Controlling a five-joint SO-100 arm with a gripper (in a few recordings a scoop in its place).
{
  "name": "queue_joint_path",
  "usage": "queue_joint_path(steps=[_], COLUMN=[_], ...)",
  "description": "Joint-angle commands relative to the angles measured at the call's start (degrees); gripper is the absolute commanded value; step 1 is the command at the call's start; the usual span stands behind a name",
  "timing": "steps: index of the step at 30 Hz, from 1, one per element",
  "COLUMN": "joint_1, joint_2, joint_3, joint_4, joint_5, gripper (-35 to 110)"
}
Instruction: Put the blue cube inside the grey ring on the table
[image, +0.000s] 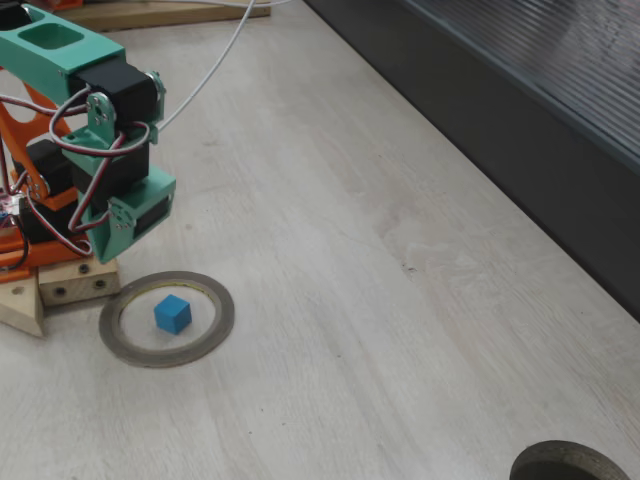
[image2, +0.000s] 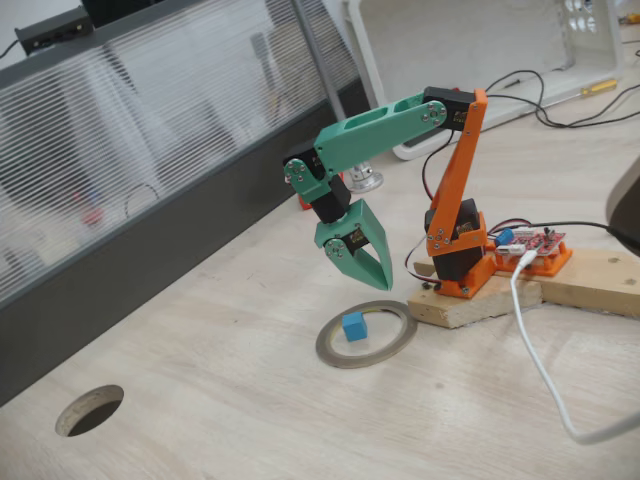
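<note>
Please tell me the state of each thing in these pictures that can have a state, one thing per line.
blue cube: lying on the table inside the grey ring, free of the jaws.
grey ring: flat on the table, holding the cube.
gripper: raised above the ring's edge, jaws pointing down and closed, empty.
white cable: plugged in at the arm's base, lying loose across the table.
</note>
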Motion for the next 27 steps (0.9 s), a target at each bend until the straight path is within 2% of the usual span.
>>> queue_joint_path(steps=[1, 7, 27], joint_1=[0.7, 3.6, 3.6], joint_2=[1.67, 1.67, 1.67], joint_3=[0.26, 0.26, 0.44], joint_4=[0.35, -0.18, -0.26], joint_5=[-1.76, -8.88, -8.26], gripper=[0, 0, 0])
